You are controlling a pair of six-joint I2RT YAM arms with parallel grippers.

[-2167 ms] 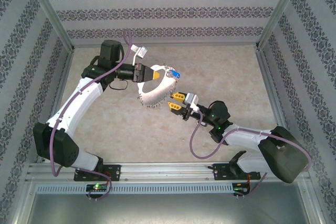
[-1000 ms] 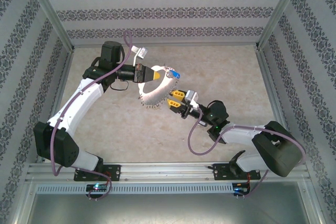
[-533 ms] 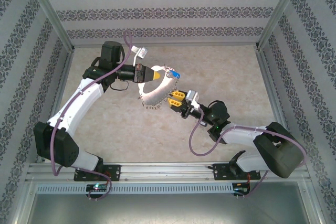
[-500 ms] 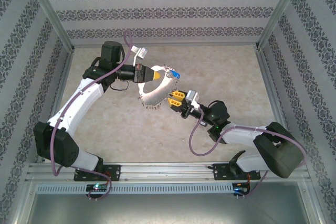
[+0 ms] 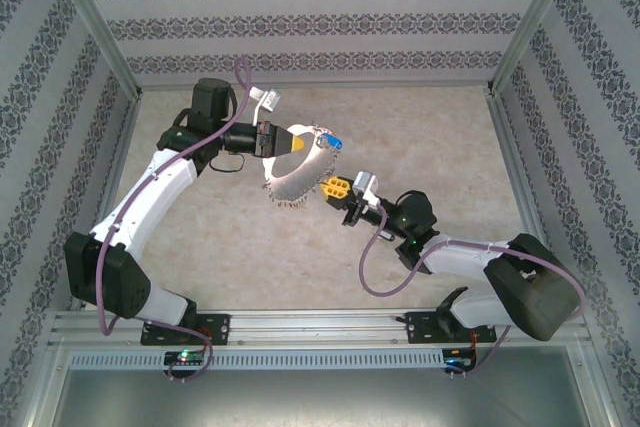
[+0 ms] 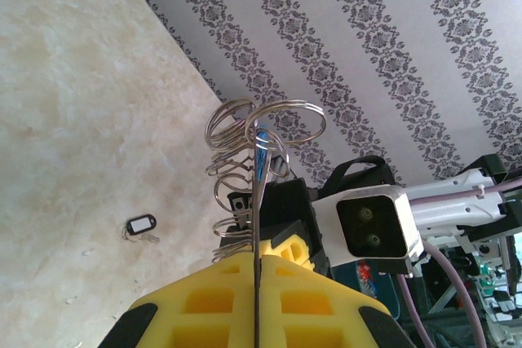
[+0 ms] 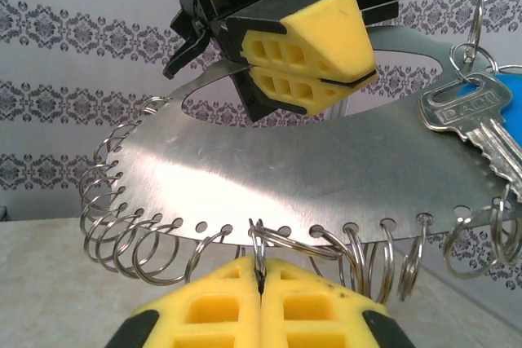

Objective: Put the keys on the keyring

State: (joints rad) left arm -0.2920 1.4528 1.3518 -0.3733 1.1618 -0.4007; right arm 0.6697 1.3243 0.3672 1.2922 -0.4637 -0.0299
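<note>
Left gripper (image 5: 302, 145): we are pinching the keyring (image 7: 269, 177), a flat metal plate fringed with rings, above the table (image 5: 440, 137).
Right gripper (image 7: 261, 279): we are clamping one split ring (image 7: 263, 244) at the plate's lower edge.
Key (image 7: 473, 116): hanging at the plate's right end.

We see the keyring (image 7: 269, 177) as a flat plate of smooth, bright sheet metal with a soft sheen, fringed with glossy wire rings (image 7: 155, 250). At right, the key (image 7: 475, 120) is polished silvery metal. The right gripper (image 7: 261, 273) has matt yellow plastic pads. The table (image 6: 73, 120) looks matt, mottled beige.

Overhead looks down; opposed wrist views share keyring (image 7: 269, 173).
</note>
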